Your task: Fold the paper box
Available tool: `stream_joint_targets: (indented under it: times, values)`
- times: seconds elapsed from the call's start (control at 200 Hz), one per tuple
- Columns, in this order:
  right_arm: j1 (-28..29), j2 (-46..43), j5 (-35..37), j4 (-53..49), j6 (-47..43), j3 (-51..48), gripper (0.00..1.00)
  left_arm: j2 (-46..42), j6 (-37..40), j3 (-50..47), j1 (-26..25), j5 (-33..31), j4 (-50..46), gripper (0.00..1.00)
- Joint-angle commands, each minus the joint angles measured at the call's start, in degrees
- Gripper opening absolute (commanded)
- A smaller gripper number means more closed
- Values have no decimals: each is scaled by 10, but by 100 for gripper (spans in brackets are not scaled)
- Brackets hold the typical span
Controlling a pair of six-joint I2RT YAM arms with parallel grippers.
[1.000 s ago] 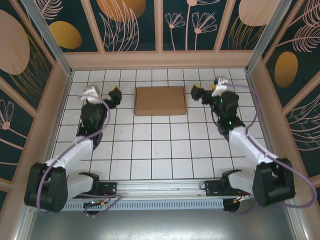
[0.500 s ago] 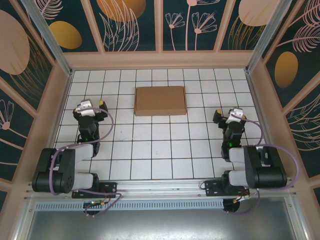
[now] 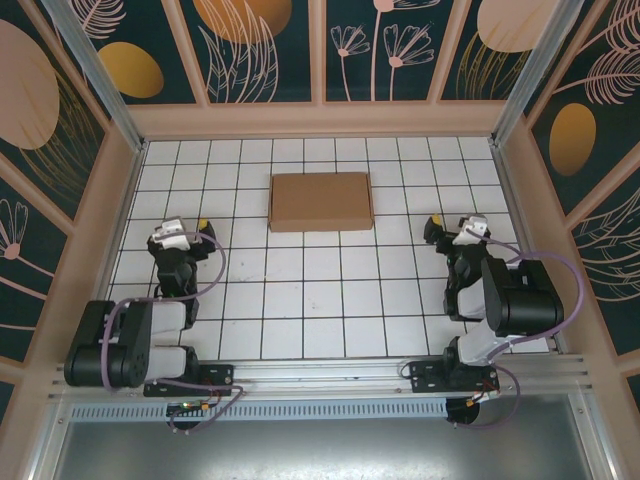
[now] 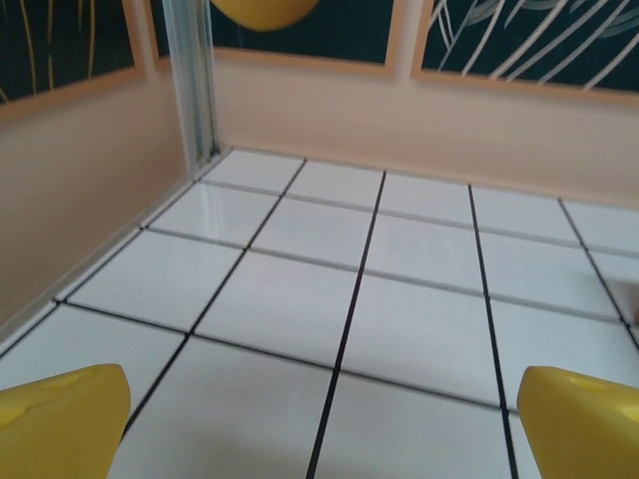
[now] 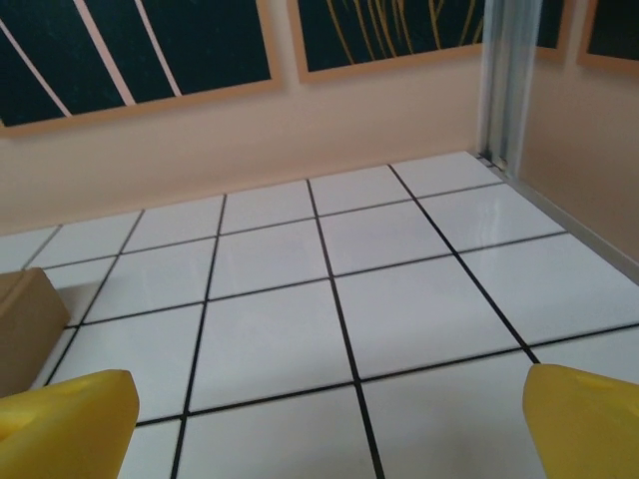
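Observation:
The paper box (image 3: 321, 201) lies as a flat, closed brown rectangle on the white tiles at the back middle of the floor; its corner (image 5: 25, 324) shows at the left edge of the right wrist view. My left gripper (image 3: 185, 230) sits low at the near left, well clear of the box, and is open with bare tiles between its yellow fingertips (image 4: 60, 419). On the near right my right gripper (image 3: 452, 226) is likewise open and apart from the box, nothing between its yellow fingertips (image 5: 70, 414).
Peach walls (image 3: 320, 120) with dark leaf-patterned panels enclose the tiled floor on three sides. Metal corner posts (image 4: 190, 80) (image 5: 504, 80) stand at the back corners. Both arms are folded back over their bases by the rail (image 3: 320, 378).
Both arms have drawn back from either side of the box toward the near edge and folded up. The box has not moved. Both grippers stayed open.

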Motion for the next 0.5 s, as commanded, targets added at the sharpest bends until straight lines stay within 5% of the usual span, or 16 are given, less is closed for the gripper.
stream_joint_targets:
  times: [0.0,0.035,0.105,0.495]
  values:
    - [-11,-6,-45,-32,7,21,99,89,35,-12,4,62,191,99]
    - [-13,-5,-48,-31,8,20,99,101,42,0,4,80,195,99]
    - [-13,-5,-48,-32,8,22,99,87,34,61,5,63,42,99]
    - [6,-5,-15,-50,-6,31,99,91,23,64,19,77,45,99]
